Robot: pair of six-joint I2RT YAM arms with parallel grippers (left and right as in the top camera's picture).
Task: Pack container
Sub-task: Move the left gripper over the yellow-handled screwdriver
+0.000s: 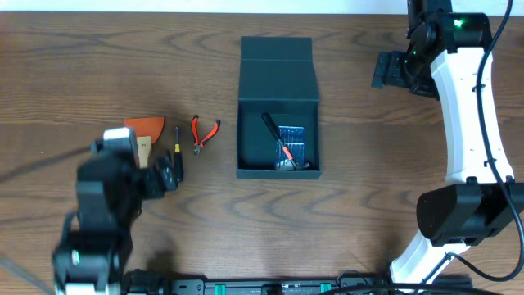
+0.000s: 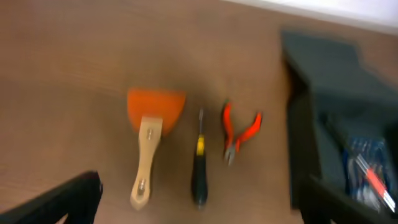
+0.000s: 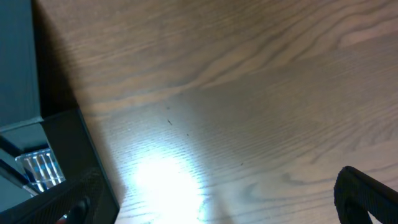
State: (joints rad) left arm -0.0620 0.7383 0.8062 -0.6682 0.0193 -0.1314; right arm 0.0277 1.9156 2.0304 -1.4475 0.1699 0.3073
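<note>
The dark teal container point(image 1: 248, 115) stands open at mid-table with its flap lid point(image 1: 277, 59) folded back. Inside lie a small blue case of bits point(image 1: 293, 141) and a black-handled tool with an orange-red band. It also shows at the right of the left wrist view point(image 2: 308, 118) and at the left of the right wrist view point(image 3: 25, 74). My left gripper point(image 1: 164, 174) is open and empty, hovering just in front of the loose tools point(image 2: 199, 211). My right gripper point(image 1: 383, 72) is open and empty over bare table right of the container point(image 3: 214, 205).
Left of the container lie an orange scraper with a wooden handle point(image 1: 145, 131) point(image 2: 152, 134), a black and yellow screwdriver point(image 1: 177, 152) point(image 2: 199, 165) and orange-handled pliers point(image 1: 205, 133) point(image 2: 239, 130). The right arm's white links stand along the table's right side.
</note>
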